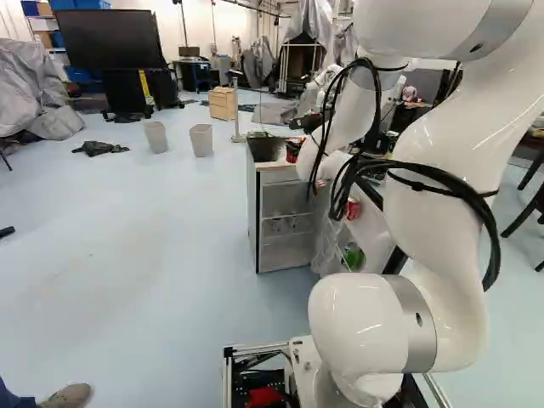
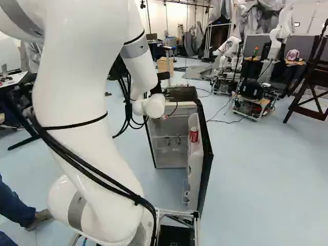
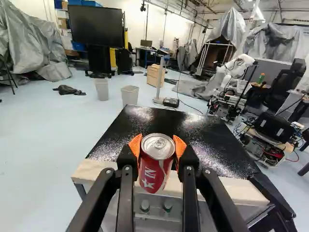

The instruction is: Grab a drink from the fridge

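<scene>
Can, one, red, gripped between both fingers of gripper; second can in open fridge door; two bottles inside.

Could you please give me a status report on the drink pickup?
Claw shut on red can, near the fridge's top front edge. Fridge door open. Nothing visible blocking the can.

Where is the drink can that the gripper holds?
In the wrist view, the red can is between the orange pads of the gripper, with the fridge's black top beyond it.
</scene>
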